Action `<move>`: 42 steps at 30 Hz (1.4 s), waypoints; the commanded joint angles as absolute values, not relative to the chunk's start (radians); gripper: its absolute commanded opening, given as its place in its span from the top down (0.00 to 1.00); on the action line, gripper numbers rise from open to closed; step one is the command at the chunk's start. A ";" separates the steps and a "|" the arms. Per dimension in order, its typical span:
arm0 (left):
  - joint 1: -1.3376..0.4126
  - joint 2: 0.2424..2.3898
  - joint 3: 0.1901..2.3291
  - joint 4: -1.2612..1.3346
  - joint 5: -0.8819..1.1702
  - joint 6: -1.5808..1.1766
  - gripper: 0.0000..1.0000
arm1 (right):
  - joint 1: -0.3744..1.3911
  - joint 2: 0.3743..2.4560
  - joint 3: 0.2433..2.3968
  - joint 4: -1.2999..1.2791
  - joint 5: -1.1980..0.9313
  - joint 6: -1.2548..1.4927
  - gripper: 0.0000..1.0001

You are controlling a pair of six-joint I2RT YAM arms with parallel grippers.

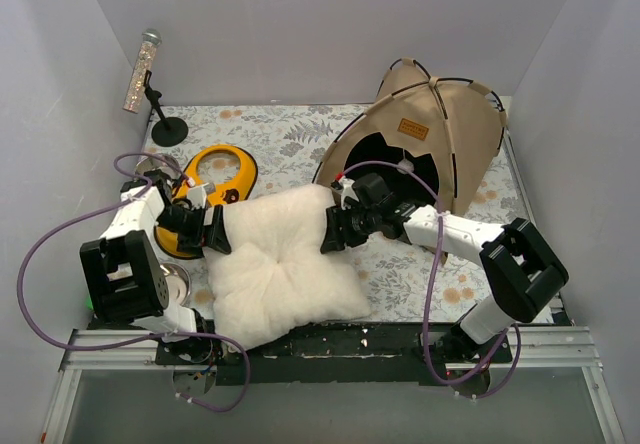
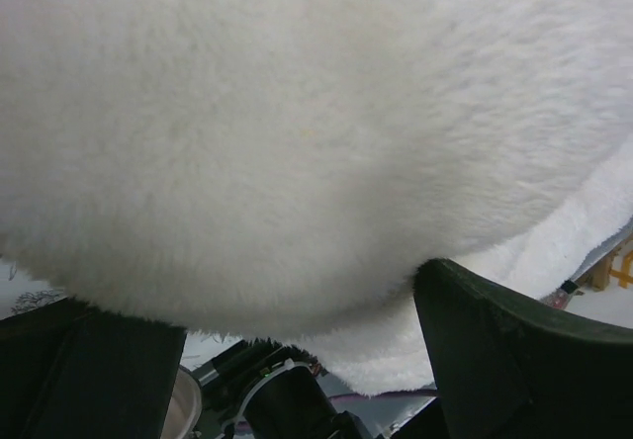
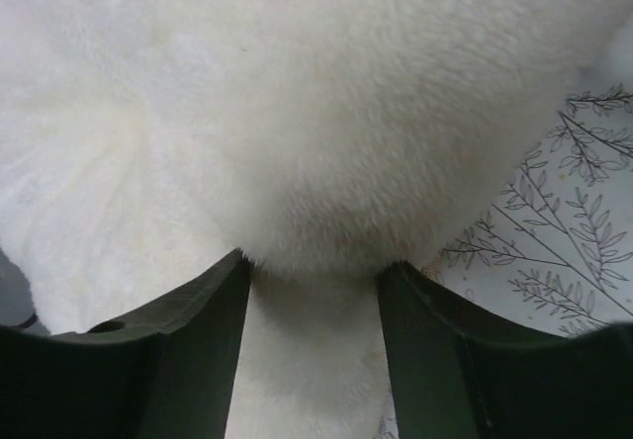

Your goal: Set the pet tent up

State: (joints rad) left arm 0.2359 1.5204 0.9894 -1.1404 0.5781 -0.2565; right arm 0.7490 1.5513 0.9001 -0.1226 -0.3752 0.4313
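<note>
1. Left pincer: jaws wide apart at the left edge of one cushion.
2. Right pincer: closing on that cushion's right edge.
3. One pet tent stands upright at the far right, well apart from the left pincer.
4. Floral-patterned table; plain pale walls on three sides.

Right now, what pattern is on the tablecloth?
Tablecloth: pale with grey leaves and tan flowers; clearest in the top external view.

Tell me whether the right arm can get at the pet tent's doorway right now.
Probably yes: the pet tent stands just beyond the right gripper, doorway facing it, nothing between, though it must leave the cushion first.
</note>
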 commanded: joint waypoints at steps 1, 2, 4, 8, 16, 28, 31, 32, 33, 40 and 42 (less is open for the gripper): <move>0.232 1.436 1.041 -1.101 0.664 -0.222 0.26 | 0.779 1.534 0.926 -0.046 -0.412 0.422 0.51; 0.232 1.431 1.066 -1.109 0.701 -0.225 0.35 | 0.784 1.519 0.933 -0.048 -0.420 0.417 0.62; 0.232 1.413 1.109 -1.112 0.787 -0.251 0.62 | 0.790 1.484 0.949 -0.063 -0.433 0.408 0.95; 0.184 1.364 1.176 -1.066 0.891 -0.340 0.98 | 0.796 1.385 0.976 -0.133 -0.391 0.377 0.99; -0.202 1.304 1.275 -0.715 0.878 -0.724 1.00 | 0.796 1.135 0.954 -0.256 -0.185 0.350 0.99; -0.687 1.753 1.606 -0.532 0.680 -0.913 1.00 | 0.700 1.054 0.953 -0.376 0.083 0.272 0.99; -0.695 1.825 1.646 -0.528 0.596 -0.943 1.00 | 0.638 1.040 0.918 -0.330 0.100 0.235 0.99; -0.696 1.841 1.652 -0.526 0.554 -0.951 1.00 | 0.620 1.046 0.914 -0.319 0.100 0.223 0.99; -0.698 1.857 1.655 -0.526 0.505 -0.954 1.00 | 0.602 1.063 0.917 -0.311 0.095 0.216 0.99; -0.667 1.976 1.721 -0.611 0.318 -0.965 1.00 | 0.592 1.172 0.965 -0.252 0.023 0.241 0.99; -0.667 1.980 1.717 -0.610 0.302 -0.959 1.00 | 0.592 1.209 0.995 -0.250 0.116 0.238 0.99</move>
State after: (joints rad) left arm -0.6594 1.9839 1.6939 -0.5327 0.3527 -0.9386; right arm 0.5896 1.1660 0.8967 -0.4458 0.0322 0.2493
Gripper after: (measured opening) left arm 0.038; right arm 0.023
